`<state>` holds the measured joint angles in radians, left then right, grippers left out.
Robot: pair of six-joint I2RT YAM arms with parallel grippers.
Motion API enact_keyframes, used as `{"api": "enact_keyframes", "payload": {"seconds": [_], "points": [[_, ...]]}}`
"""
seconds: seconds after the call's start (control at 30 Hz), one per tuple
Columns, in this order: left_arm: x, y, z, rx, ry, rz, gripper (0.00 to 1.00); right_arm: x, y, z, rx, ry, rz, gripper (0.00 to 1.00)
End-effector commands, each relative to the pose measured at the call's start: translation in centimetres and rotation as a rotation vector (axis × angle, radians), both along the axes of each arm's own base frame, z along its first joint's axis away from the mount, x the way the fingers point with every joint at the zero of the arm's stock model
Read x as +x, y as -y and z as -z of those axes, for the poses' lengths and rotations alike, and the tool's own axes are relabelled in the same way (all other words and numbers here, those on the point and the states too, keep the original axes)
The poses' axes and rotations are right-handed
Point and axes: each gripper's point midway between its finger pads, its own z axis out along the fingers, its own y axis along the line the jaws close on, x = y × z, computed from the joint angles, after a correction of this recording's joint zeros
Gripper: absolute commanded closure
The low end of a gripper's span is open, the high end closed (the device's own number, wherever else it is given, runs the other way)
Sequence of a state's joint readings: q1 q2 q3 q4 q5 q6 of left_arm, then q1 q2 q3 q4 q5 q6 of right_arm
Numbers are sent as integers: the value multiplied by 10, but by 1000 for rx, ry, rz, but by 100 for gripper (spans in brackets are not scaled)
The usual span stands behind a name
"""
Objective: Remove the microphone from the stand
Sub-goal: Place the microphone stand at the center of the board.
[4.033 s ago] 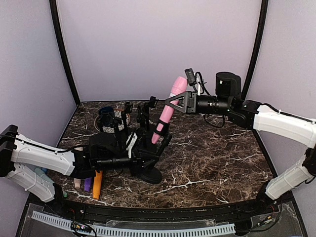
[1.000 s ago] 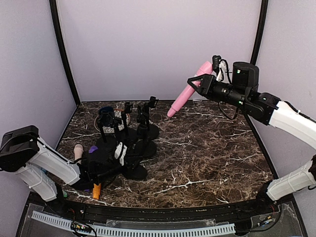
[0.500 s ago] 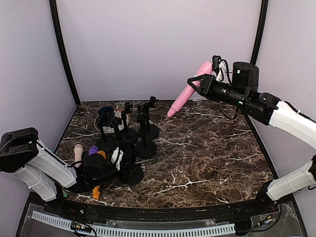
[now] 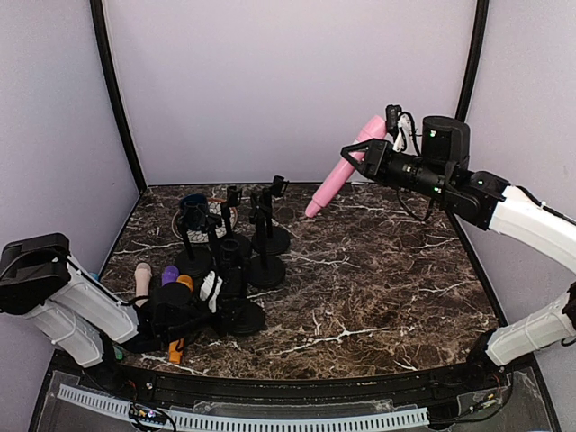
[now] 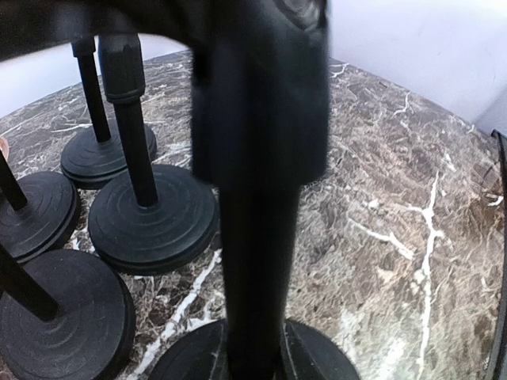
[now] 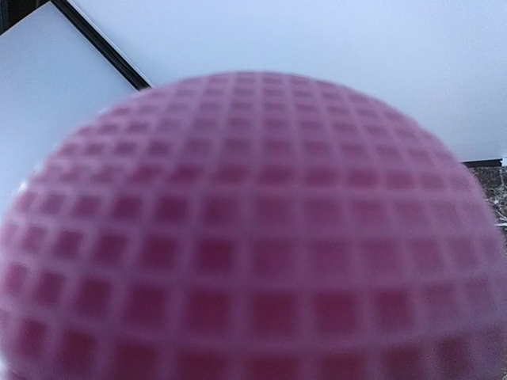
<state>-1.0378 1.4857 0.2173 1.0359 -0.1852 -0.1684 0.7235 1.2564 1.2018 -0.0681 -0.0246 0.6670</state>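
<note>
Up high at the bench's (image 4: 378,279) 1 o'clock corner, the right hand (image 4: 367,151) is pinching the pink microphone (image 4: 340,173) just below its head, and its wrist camera sees mostly that gridded pink ball (image 6: 253,237). The mic hangs in the air, touching nothing else, well apart from every stand. Its long axis is tilted: head up toward 1 o'clock at the hand, tail slanting down toward 7 o'clock. Follow that tail line across the bench and you reach the stand (image 4: 239,317) at about 7 o'clock, where the left hand (image 4: 211,292) sits low just beside the pole. Its wrist view is filled by that dark pole (image 5: 257,237), and I cannot tell whether the fingers are spread or pressed together. The other stands (image 4: 268,241) cluster just past it at 11 o'clock, and a purple microphone (image 4: 169,273) lies at its 9 o'clock. By my read the removal looks done. The right arm has the mic, so setting it down would be its job.
</note>
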Motion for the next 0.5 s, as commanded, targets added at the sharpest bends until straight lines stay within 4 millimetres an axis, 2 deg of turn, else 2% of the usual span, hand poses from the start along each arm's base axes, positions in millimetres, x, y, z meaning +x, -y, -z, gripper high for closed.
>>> {"api": "enact_keyframes", "payload": {"seconds": [0.0,0.2,0.47], "points": [[1,-8,20,27,-36,-41,84,0,5,-22,55,59,12,78],[16,-2,18,40,7,-87,93,0,4,-21,54,54,14,78],[39,-2,10,42,95,-188,96,1,6,-24,55,63,20,77]]}}
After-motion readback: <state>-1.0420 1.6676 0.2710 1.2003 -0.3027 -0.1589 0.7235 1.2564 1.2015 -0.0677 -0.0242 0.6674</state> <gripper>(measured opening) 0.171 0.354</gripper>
